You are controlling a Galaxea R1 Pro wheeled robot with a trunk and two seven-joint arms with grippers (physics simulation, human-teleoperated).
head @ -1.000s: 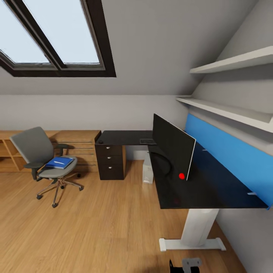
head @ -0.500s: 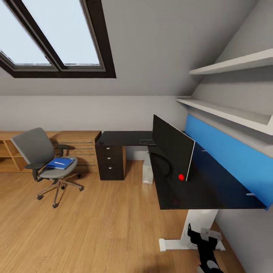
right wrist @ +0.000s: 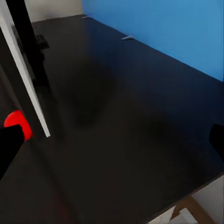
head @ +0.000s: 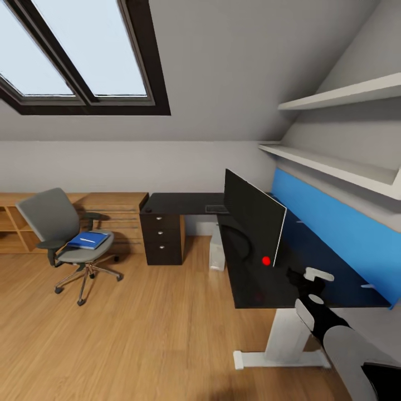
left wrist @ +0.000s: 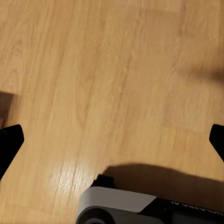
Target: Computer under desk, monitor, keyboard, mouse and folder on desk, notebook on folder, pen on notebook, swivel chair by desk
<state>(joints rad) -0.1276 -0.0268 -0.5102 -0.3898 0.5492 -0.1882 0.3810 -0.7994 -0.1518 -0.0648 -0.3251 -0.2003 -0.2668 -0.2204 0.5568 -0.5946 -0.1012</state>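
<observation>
Right hand (head: 308,277) open above desk (head: 312,278); monitor (head: 253,214) runs lengthwise along it.

Head camera: set high, facing forward and down across the bedroom; it takes in the black desk (head: 312,278) from well back, with the right gripper (head: 309,277) raised over the desk's near end.

Right wrist camera: looks along that gripper's fingers, close above the desktop (right wrist: 140,140). Ahead of the fingertips lie the monitor's edge (right wrist: 25,88) and the blue back panel (right wrist: 177,32), both shared with the head view.

Left wrist camera: faces straight down, near the wooden floor (left wrist: 112,84).
</observation>
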